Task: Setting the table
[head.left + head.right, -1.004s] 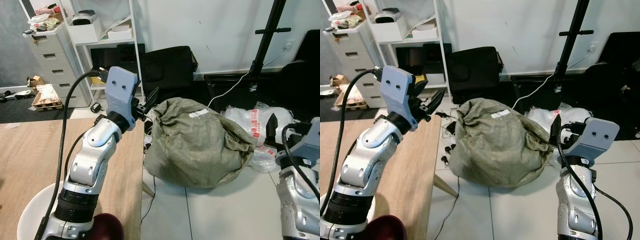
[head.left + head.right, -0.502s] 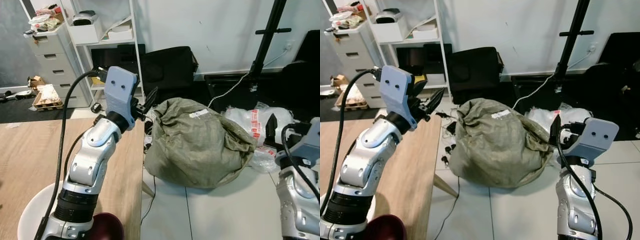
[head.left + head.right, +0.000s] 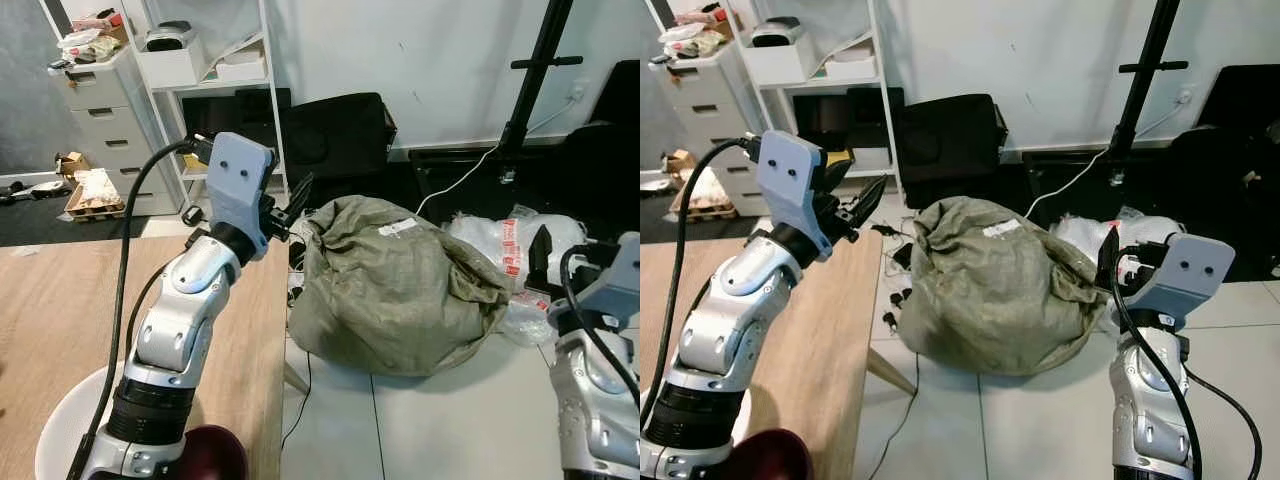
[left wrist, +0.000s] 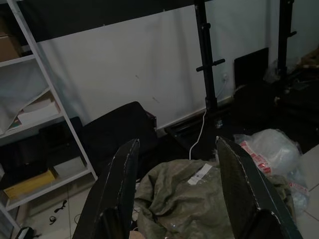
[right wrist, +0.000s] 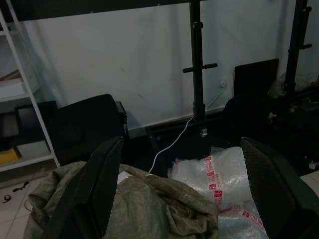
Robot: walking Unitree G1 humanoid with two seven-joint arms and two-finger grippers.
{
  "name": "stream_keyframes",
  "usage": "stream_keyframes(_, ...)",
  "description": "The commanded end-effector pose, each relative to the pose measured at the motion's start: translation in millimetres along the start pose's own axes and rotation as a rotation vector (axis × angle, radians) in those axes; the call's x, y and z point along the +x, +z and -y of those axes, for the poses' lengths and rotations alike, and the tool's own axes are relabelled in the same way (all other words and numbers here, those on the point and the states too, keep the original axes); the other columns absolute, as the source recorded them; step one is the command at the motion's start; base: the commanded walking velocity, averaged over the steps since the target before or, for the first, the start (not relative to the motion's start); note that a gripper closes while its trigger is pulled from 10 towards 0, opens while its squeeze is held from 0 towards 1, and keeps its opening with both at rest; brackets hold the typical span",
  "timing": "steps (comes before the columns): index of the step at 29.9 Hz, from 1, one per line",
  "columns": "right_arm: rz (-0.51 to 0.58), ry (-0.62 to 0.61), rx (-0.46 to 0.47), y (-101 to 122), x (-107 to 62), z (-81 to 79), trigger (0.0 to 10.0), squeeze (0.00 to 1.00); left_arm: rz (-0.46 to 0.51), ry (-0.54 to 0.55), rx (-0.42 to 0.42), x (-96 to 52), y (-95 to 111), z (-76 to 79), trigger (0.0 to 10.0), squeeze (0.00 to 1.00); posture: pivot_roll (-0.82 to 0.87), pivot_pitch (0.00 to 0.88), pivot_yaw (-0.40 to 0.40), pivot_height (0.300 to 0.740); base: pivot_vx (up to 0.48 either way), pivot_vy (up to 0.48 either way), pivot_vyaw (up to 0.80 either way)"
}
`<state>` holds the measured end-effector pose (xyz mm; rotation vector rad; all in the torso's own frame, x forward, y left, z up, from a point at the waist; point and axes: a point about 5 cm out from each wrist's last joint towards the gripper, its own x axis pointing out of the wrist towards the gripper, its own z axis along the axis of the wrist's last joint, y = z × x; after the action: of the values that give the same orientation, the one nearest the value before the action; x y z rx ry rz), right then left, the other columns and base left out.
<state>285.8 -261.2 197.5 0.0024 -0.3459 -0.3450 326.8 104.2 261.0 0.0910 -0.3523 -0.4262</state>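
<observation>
A wooden table [image 3: 60, 300] fills the lower left. On its near end lie a white plate [image 3: 62, 432] and a dark red bowl [image 3: 215, 458], both partly hidden by my left arm. My left gripper [image 3: 296, 196] is raised above the table's right edge and points toward the far wall. It is open and holds nothing, as the gap in its wrist view [image 4: 177, 144] shows. My right gripper [image 3: 1107, 255] hovers over the floor on the right, open and empty, with its fingers wide apart [image 5: 182, 144].
A grey-green sack [image 3: 390, 280] lies on the tiled floor beside the table, with clear plastic bags [image 3: 500, 235] behind it. Against the wall stand a black bag [image 3: 335, 135], a white shelf [image 3: 200, 70], a drawer cabinet [image 3: 110, 120] and a black stand [image 3: 530, 80]. Cables trail on the floor.
Both my grippers have edged very slightly to the left. Everything else stands as before.
</observation>
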Motion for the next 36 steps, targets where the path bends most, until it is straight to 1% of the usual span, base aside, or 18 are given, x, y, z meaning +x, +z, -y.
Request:
stream_keyframes(1,-0.008,0.000,-0.003,-2.7,1.0,-0.1,10.0,0.00,-0.019,0.029,-0.001,-1.6,-6.0,-5.1,10.0,0.00,-0.11,0.000,0.157,0.740,0.000,0.000,0.00)
stream_keyframes(9,-0.015,0.015,-0.001,-3.8,0.9,-4.0,10.0,0.00,-0.042,0.049,0.004,-4.6,-9.8,-6.6,10.0,0.00,-0.10,0.000,0.153,0.740,0.000,0.000,0.00)
stream_keyframes(19,-0.027,0.013,0.003,-7.0,-4.8,-5.5,10.0,0.00,-0.050,0.064,0.005,-3.2,-12.0,-7.6,10.0,0.00,-0.10,0.000,0.164,0.740,0.000,0.000,0.00)
stream_keyframes(21,-0.028,0.012,0.004,-7.2,-5.2,-5.3,10.0,0.00,-0.051,0.070,0.006,-2.7,-12.3,-8.3,10.0,0.00,-0.10,0.000,0.164,0.740,0.000,-0.240,0.00)
stream_keyframes(32,-0.027,0.005,0.003,-6.8,-4.5,-3.6,10.0,0.00,-0.052,0.077,0.008,-1.8,-12.0,-9.9,10.0,0.00,-0.10,0.000,0.168,0.740,0.259,-0.275,0.00)
stream_keyframes(36,-0.027,0.004,0.002,-7.0,-4.9,-3.6,10.0,0.00,-0.051,0.077,0.008,-1.2,-12.1,-10.1,10.0,0.00,-0.11,0.000,0.169,0.740,0.250,0.000,0.00)
